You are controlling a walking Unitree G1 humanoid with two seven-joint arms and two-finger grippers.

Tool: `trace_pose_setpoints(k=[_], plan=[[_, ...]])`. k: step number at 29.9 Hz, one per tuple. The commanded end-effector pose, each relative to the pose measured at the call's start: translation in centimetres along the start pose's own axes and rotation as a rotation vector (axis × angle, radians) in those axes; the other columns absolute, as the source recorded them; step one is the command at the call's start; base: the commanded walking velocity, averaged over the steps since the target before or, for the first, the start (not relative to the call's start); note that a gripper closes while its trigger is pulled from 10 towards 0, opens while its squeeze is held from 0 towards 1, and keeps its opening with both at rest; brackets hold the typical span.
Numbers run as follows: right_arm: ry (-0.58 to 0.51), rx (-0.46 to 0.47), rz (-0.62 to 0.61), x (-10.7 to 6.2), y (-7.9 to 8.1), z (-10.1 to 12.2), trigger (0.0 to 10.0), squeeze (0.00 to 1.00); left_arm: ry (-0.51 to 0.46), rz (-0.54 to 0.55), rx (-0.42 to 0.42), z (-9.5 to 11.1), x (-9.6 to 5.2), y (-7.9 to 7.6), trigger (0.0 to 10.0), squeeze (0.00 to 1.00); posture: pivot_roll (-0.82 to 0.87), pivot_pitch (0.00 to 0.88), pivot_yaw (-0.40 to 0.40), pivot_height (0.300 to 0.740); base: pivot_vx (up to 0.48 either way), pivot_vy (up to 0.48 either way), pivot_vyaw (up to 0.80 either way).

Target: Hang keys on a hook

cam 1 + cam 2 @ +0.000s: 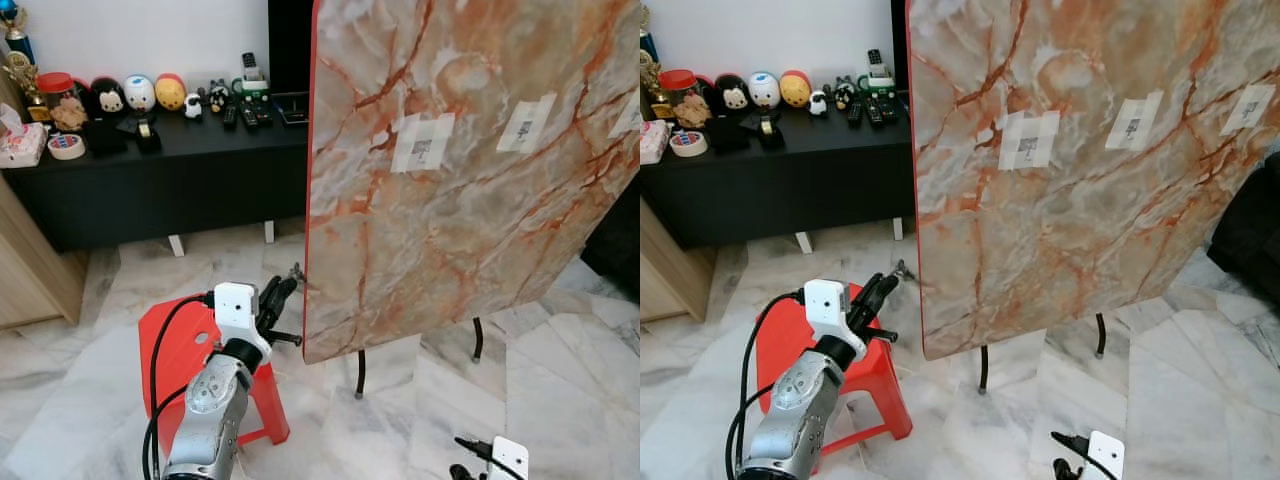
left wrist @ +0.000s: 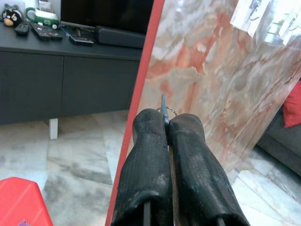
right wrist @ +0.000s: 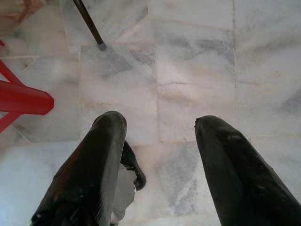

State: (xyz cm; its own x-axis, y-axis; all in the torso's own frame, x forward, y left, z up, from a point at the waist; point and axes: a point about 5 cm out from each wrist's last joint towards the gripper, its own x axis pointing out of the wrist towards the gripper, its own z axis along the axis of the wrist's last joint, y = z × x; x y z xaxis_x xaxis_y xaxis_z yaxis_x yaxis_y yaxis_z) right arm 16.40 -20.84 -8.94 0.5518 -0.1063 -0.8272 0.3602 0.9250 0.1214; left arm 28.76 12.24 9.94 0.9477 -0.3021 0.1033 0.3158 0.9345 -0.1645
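Left end effector [image 2: 165,123]: clamped on keys [image 2: 164,112]
Right end effector [image 3: 160,125]: apart, idle
Tip: raise ring squarely onto hook [image 2: 254,6]

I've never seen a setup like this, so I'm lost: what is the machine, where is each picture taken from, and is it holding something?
It is a walking humanoid robot with two silver arms. The two wide pictures come from cameras in its head, looking down and forward. The other two come from cameras on its wrists, looking along the black fingers.

The left gripper is raised beside a red stool, its jaws pinched shut on keys. Ahead stands a marble-patterned board with small hooks on taped white patches. Behind is a black cabinet holding toys and remotes.

The right gripper hangs low over the marble floor, jaws open.
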Motion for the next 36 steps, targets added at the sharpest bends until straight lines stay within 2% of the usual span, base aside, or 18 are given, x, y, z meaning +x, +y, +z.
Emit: trace_pose_setpoints(k=[1,21,28,36], plan=[[-0.007,-0.004,-0.005,-0.01,-0.23,0.2,10.0,0.0,-0.017,-0.024,0.002,0.53,0.29,-0.49,10.0,0.0,0.02,0.006,-0.072,0.74,0.0,0.0,0.0],[-0.014,0.005,-0.003,-0.03,-0.22,0.14,10.0,0.0,-0.028,-0.031,0.013,0.71,0.35,-0.5,10.0,0.0,0.02,0.0,-0.07,0.74,0.0,-0.327,0.0],[-0.009,0.0,-0.003,-0.04,-0.23,0.06,10.0,0.0,-0.029,-0.033,0.012,0.72,0.4,-0.55,10.0,0.0,0.02,0.0,-0.07,0.74,0.0,-0.332,-0.73],[-0.015,0.001,-0.001,-0.03,-0.21,0.16,10.0,0.0,-0.033,-0.034,0.011,0.93,0.57,-0.69,10.0,0.0,0.02,0.0,-0.074,0.74,0.0,-0.03,0.0]])
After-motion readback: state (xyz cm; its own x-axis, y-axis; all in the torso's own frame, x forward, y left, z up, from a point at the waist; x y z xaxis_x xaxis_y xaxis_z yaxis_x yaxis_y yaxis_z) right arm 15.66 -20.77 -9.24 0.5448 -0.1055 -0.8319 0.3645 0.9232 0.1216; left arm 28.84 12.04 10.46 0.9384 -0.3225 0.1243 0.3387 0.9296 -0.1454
